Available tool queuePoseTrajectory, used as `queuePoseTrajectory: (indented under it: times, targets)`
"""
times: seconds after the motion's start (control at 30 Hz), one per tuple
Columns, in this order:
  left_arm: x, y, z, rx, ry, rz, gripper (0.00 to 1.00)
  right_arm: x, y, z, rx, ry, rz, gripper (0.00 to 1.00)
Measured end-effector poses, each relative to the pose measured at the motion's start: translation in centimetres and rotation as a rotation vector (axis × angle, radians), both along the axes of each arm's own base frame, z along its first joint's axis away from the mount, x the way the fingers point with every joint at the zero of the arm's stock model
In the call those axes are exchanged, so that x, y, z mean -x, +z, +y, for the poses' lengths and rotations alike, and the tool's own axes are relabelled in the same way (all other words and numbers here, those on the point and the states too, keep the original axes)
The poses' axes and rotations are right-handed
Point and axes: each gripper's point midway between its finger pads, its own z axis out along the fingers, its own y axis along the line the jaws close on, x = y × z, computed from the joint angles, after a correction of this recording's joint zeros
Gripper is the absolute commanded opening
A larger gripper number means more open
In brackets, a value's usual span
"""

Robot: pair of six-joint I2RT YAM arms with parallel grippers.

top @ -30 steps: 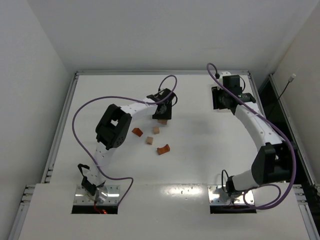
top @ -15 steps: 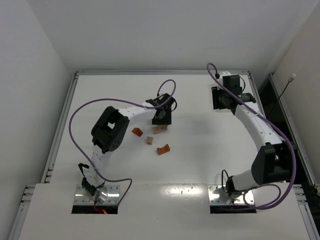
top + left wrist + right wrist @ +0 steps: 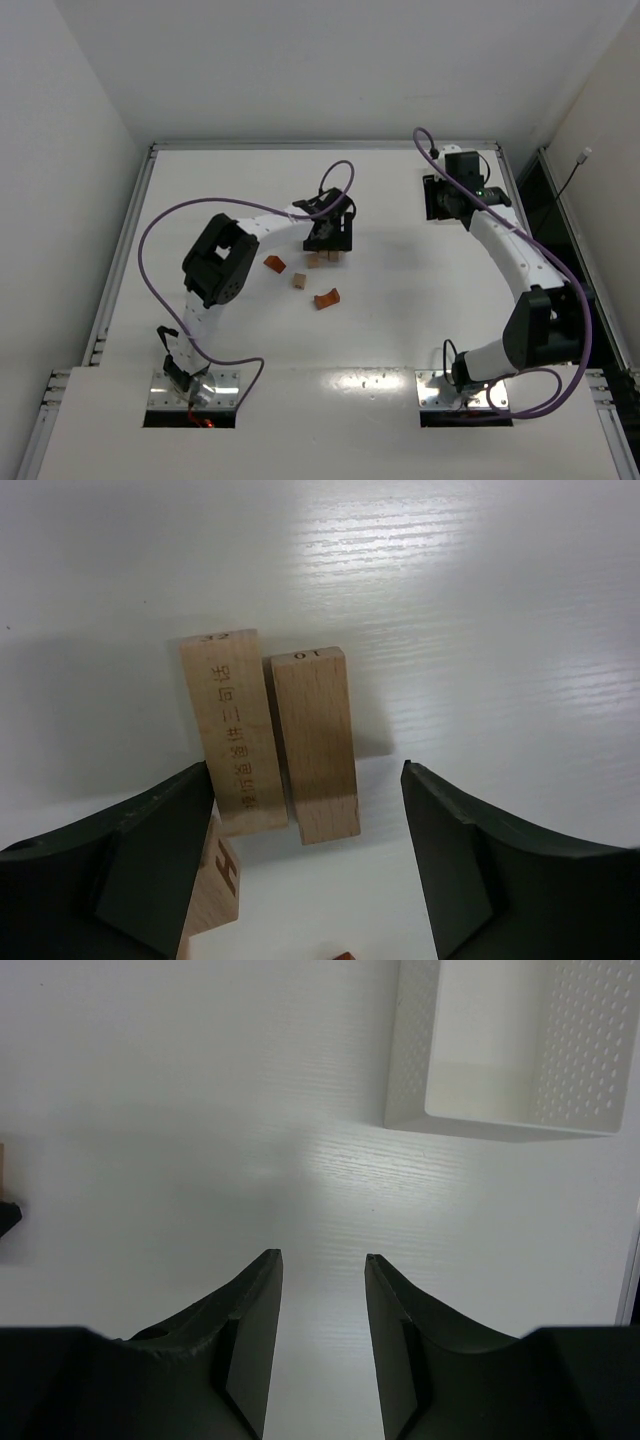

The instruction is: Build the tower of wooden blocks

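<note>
While the tower is no more than its first pieces, the overhead view shows the left claw (image 3: 326,250) low over a small tan cluster on the desk (image 3: 400,330), far from its base. Spare blocks lie loose on the near side of that claw: a red block (image 3: 274,264), a tan cube (image 3: 299,281) and a reddish arch (image 3: 326,298). Well off to the other side, the right claw (image 3: 432,200) hangs over the far corner.

Seen from the left wrist, the left claw (image 3: 307,768) is spread wide around two tan bars (image 3: 312,745) set side by side, long faces close together. One finger sits right against the engraved bar, whether touching it is unclear, and the other finger stands clear of the plain bar. A lettered block (image 3: 222,875) shows just under the nearer finger. Whether the bars lie flat or stand on end is hard to tell.

Seen from the right wrist, the right claw (image 3: 322,1256) is parted with nothing between its fingers. A white box (image 3: 520,1050) lies ahead of it and to one side.

The step looks like letting go of the bar pair. To do it well, spread the fingers fully, then lift straight up without dragging the close finger along the engraved bar or nudging the lettered block.
</note>
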Motion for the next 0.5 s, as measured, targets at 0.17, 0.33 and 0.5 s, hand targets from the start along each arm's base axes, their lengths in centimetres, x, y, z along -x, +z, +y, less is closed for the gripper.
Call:
queuePoseTrajectory:
  times: [0.17, 0.33, 0.5]
  targets:
    - [0.9, 0.1, -0.1, -0.007, -0.018, 0.005, 0.72, 0.1, -0.1, 0.1, -0.005, 0.006, -0.002, 0.35]
    - [2.4, 1.2, 0.2, -0.023, -0.044, -0.007, 0.72, 0.5, -0.5, 0.4, -0.015, 0.018, 0.007, 0.35]
    - [1.8, 3.1, 0.6, -0.025, -0.034, -0.065, 0.72, 0.9, -1.0, 0.7, -0.027, 0.030, 0.019, 0.35]
